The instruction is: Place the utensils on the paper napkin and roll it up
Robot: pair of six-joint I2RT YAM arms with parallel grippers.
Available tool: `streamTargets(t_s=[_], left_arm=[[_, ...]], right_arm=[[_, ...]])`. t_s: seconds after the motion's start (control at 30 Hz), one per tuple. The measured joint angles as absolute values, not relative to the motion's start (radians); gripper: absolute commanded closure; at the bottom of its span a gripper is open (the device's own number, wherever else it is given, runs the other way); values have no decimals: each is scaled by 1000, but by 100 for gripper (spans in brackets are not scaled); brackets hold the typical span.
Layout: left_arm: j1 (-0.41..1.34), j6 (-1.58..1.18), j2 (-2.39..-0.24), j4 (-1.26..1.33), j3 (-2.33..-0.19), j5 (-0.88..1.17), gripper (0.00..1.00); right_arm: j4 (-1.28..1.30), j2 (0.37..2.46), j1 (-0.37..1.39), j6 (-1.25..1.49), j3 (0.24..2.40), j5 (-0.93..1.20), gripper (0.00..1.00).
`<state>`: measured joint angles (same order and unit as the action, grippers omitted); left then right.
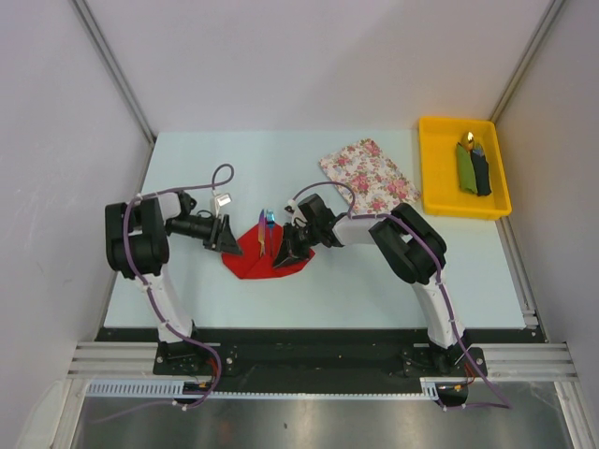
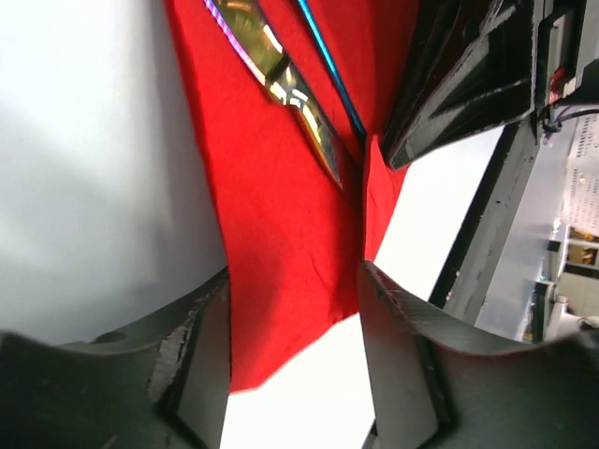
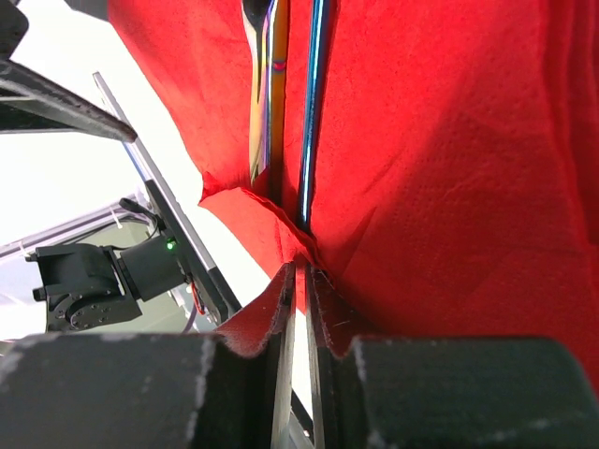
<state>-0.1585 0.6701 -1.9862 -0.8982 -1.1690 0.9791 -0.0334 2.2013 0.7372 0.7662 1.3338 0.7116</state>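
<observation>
Red paper napkin (image 1: 253, 262) seen lying at middle of desk (image 1: 393, 281), utensils (image 1: 266, 229) laid along it. Right pincer (image 3: 299, 271) pressed together on folded napkin edge — edge pinched just beside utensil ends. Left pincer (image 2: 295, 276) spread — napkin's left edge straddled.

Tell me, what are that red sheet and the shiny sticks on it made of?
The red napkin: probably thin paper tissue, matte, with fine embossed texture and soft creases. The utensils: likely metal with a polished iridescent coating; they mirror light in gold, purple and blue.
</observation>
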Motion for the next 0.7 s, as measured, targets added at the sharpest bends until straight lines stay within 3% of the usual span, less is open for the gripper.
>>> streamTargets(t_s=[0.33,0.37,0.5,0.7], left_arm=[[-204,681,-1963,-934,-1098,934,71],[-204,679,-1961,-935,-1093,930,70],[-204,665,-1942,-933,-1082,913,47],[-210,627,-1908,-930,-1078,896,44]], right_arm=[[-35,2201,736,766,1334,711,86],[-35,2201,736,766,1334,711,86],[-35,2201,737,766,1334,710,86],[-35,2201,738,766,1335,707,86]])
